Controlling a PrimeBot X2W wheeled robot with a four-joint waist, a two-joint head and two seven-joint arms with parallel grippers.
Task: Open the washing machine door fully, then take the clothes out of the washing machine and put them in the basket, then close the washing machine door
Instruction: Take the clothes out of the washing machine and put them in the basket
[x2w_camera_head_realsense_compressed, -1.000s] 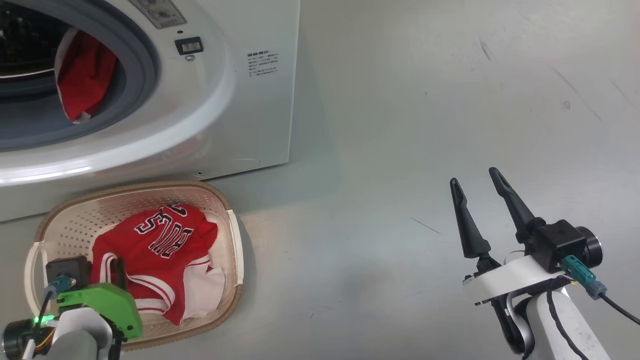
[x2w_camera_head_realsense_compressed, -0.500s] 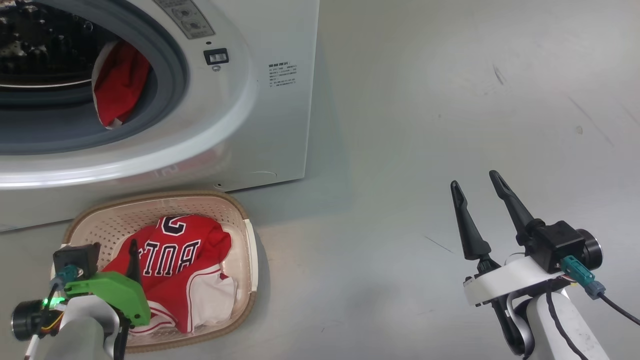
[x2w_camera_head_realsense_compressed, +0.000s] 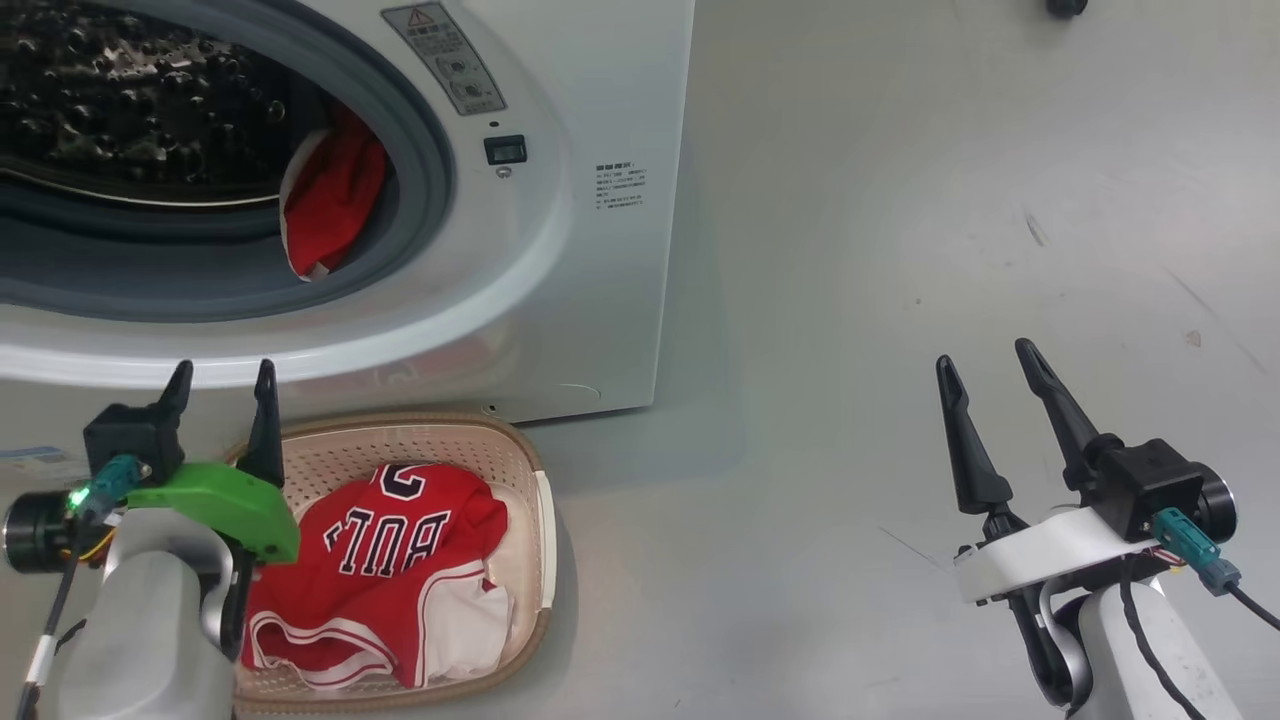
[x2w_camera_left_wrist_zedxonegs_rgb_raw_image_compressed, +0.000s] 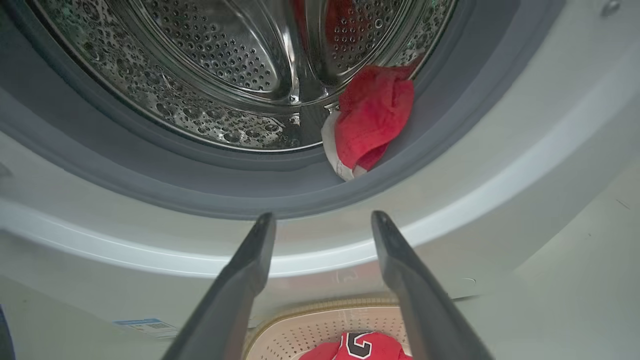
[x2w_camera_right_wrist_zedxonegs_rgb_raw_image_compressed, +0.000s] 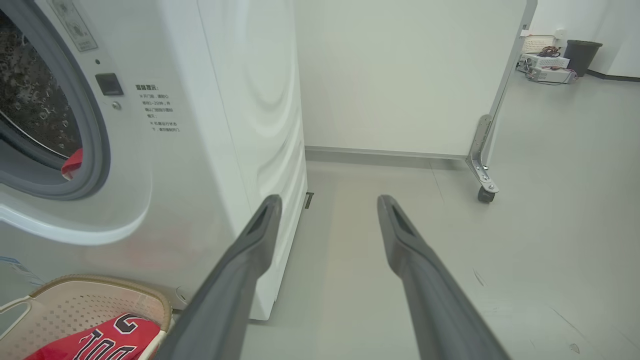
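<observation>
The red clothes (x2w_camera_head_realsense_compressed: 335, 205) in the washing machine (x2w_camera_head_realsense_compressed: 610, 90) look soft and light, so pinch the hanging fold. The left gripper (x2w_camera_head_realsense_compressed: 223, 367) and right gripper (x2w_camera_head_realsense_compressed: 984, 354) hold their fingers open and empty.

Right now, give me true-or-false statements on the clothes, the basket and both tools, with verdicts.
1. A red garment lies on the grey seal of the washing machine. True.
2. The basket is empty. False: it holds a red basketball jersey.
3. The left tool grips cloth. False: it is open and holds nothing.
4. The right tool is open, holding nothing. True.
</observation>
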